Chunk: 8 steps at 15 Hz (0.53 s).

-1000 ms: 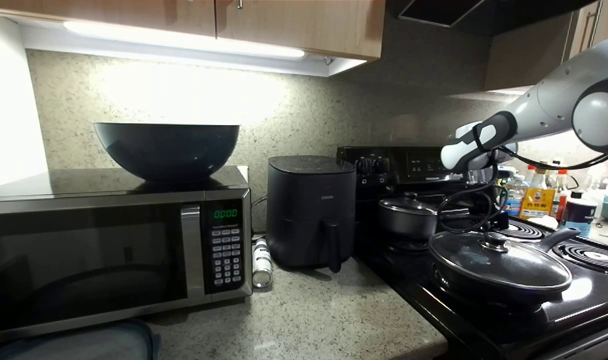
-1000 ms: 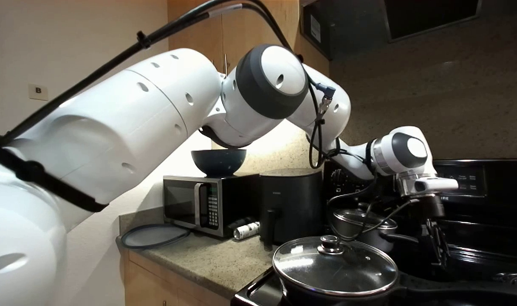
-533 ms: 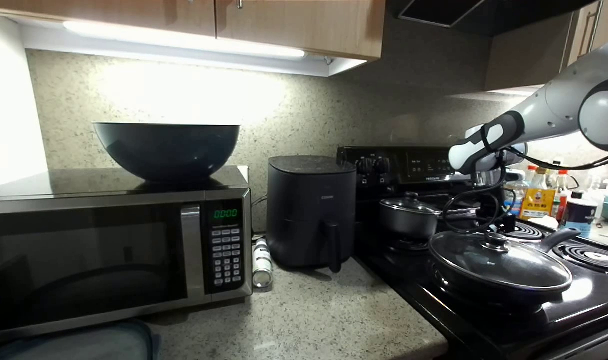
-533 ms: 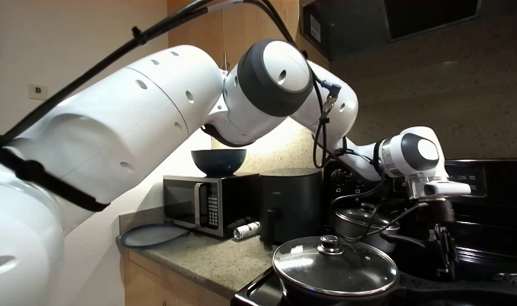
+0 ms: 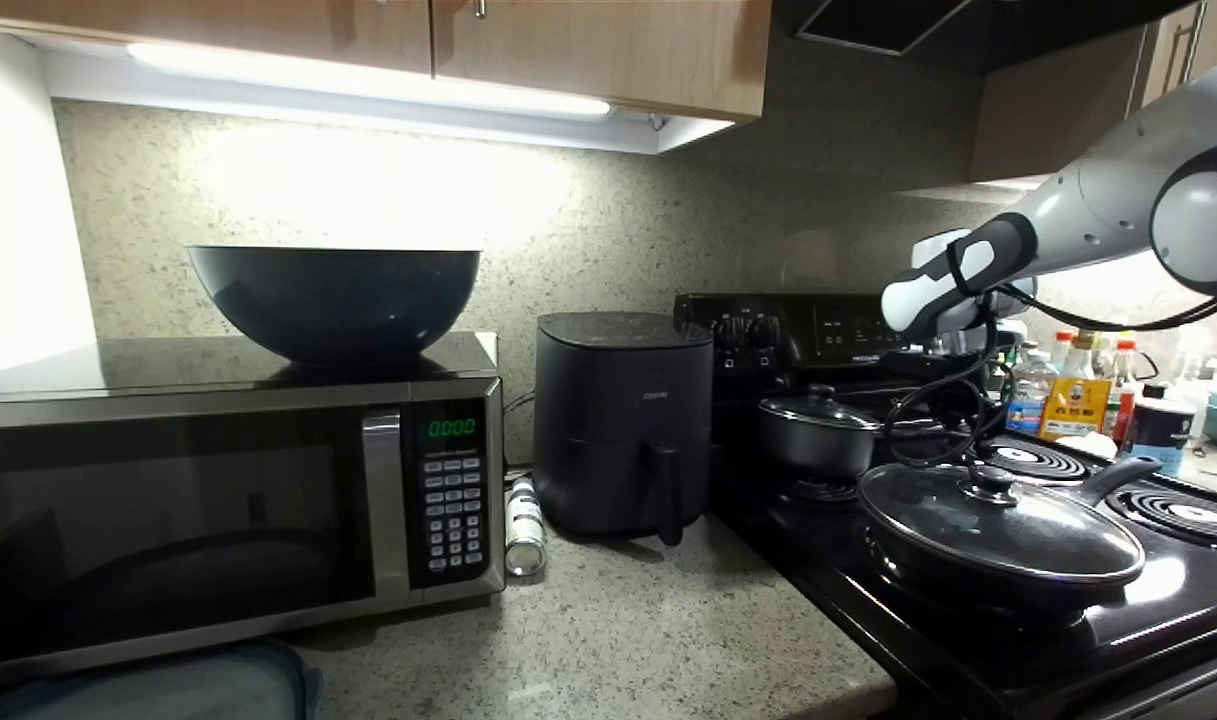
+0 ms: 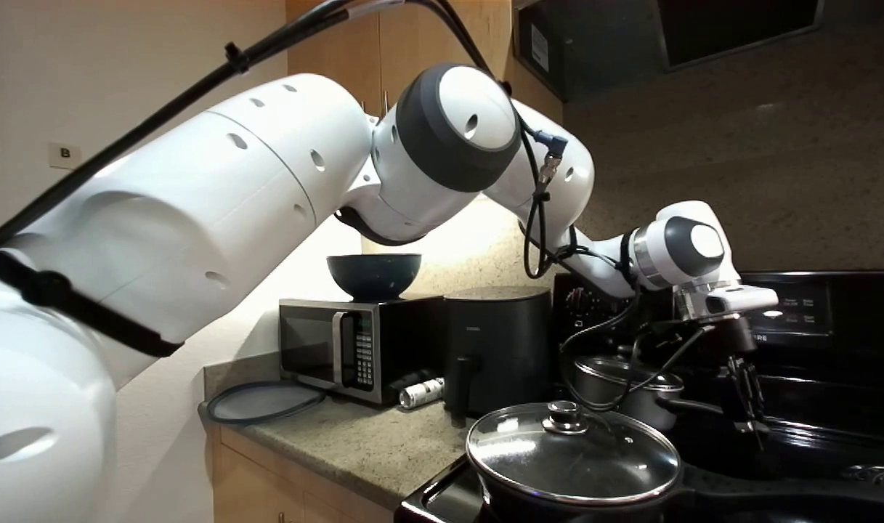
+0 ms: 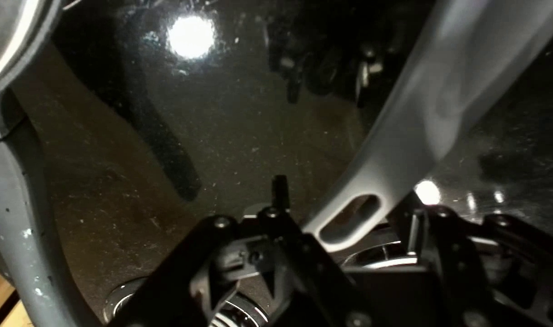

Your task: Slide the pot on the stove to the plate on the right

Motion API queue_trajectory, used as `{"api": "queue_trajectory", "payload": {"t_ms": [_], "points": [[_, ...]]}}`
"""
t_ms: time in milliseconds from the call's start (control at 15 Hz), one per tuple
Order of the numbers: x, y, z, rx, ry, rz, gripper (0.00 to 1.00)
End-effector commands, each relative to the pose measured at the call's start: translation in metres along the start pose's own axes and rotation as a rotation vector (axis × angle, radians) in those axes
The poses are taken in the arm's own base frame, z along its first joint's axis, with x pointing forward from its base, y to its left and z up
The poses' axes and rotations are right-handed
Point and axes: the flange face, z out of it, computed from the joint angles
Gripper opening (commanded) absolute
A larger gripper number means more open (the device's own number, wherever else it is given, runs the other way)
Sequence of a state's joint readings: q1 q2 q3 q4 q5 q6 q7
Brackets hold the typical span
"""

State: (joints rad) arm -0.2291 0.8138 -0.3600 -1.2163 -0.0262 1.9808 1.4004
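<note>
The small dark pot (image 5: 818, 440), lid on, sits on the back burner of the black stove (image 5: 1168, 585), and shows in both exterior views. Its grey handle (image 7: 403, 145) runs down across the wrist view to a slotted end. My gripper (image 7: 349, 204) stands open there, one finger on each side of the handle's end. The left finger overlaps a corner of the end; contact cannot be told. In an exterior view the gripper (image 6: 751, 427) hangs fingers down just past the handle tip. A round grey plate-like thing lies on the counter by the microwave.
A wide lidded pan (image 5: 998, 520) covers the front burner, its handle (image 7: 22, 190) along the wrist view's left side. Coil burners (image 5: 1036, 460) lie right of the pot. Beyond them are bottles (image 5: 1078, 385). A black air fryer (image 5: 623, 430) stands left of the stove.
The pot has shifted slightly right. My gripper went right and down by half a second ago, then came back left and upward. The pan has stayed put.
</note>
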Motion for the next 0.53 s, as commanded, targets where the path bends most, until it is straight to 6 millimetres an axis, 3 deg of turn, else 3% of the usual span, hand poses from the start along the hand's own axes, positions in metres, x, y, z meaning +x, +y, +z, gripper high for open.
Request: {"api": "queue_trajectory", "payload": {"t_ms": [0,133,267,333,467], "points": [[-0.020,0.000,-0.021,0.037,-0.002,-0.064,0.88],[-0.037,-0.001,-0.025,0.025,-0.009,-0.121,1.00],[-0.050,-0.001,-0.025,-0.001,-0.018,-0.162,1.00],[-0.045,-0.006,-0.019,0.020,-0.012,-0.106,0.95],[-0.054,-0.007,-0.018,0.017,-0.012,-0.118,1.00]]}}
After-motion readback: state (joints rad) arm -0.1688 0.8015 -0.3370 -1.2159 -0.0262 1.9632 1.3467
